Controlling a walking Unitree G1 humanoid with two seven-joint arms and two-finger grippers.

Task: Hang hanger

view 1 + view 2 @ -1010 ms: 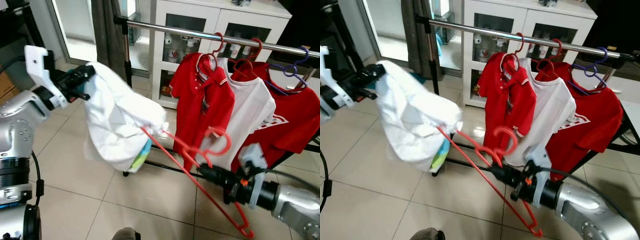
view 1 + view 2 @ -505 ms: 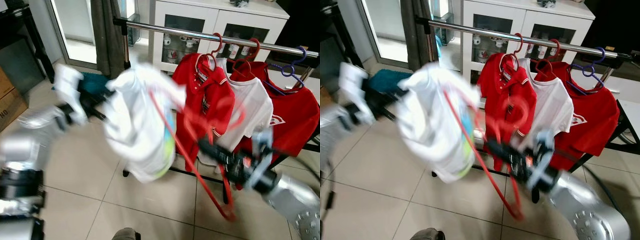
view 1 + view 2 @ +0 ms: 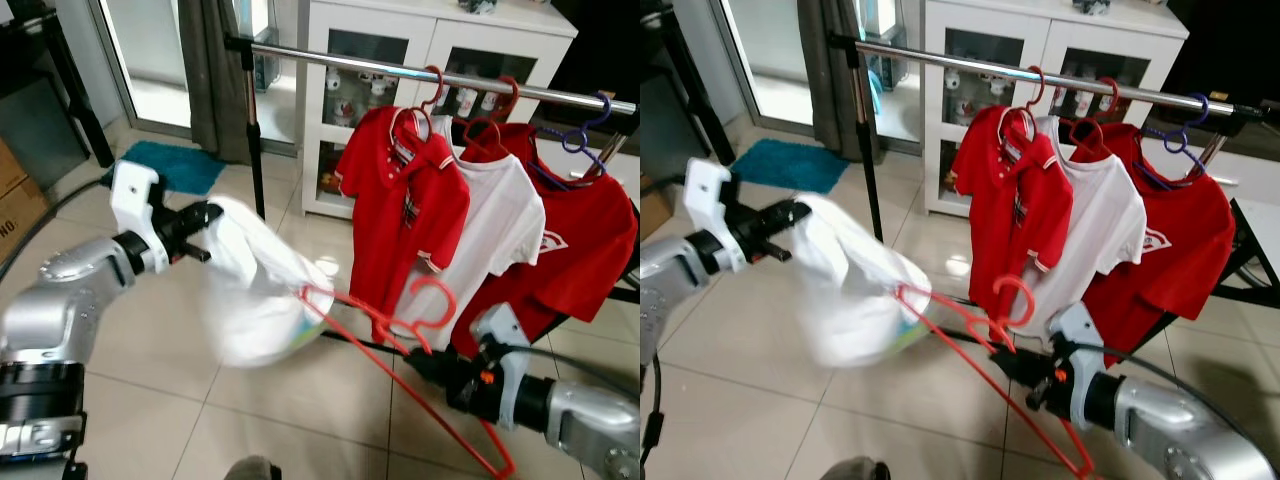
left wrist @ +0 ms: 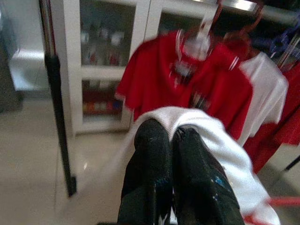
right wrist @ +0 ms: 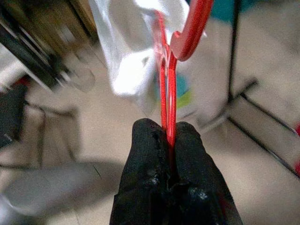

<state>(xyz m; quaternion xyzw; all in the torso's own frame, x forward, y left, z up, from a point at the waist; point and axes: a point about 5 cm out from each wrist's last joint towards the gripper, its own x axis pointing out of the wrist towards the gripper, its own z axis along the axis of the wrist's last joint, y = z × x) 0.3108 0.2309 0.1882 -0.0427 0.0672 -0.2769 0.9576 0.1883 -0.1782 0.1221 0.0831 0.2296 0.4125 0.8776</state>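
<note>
Right gripper point(image 3: 425, 362) is clamped on the red hanger point(image 3: 400, 330) near its hook, low in front of the rail point(image 3: 400, 70), while the left gripper point(image 3: 200, 222) pinches the white shirt point(image 3: 265, 295) draped on one hanger arm. Doing this well likely means raising both together, keeping the hook upright, and aiming for the bare rail left of the red polo point(image 3: 400, 200).
</note>
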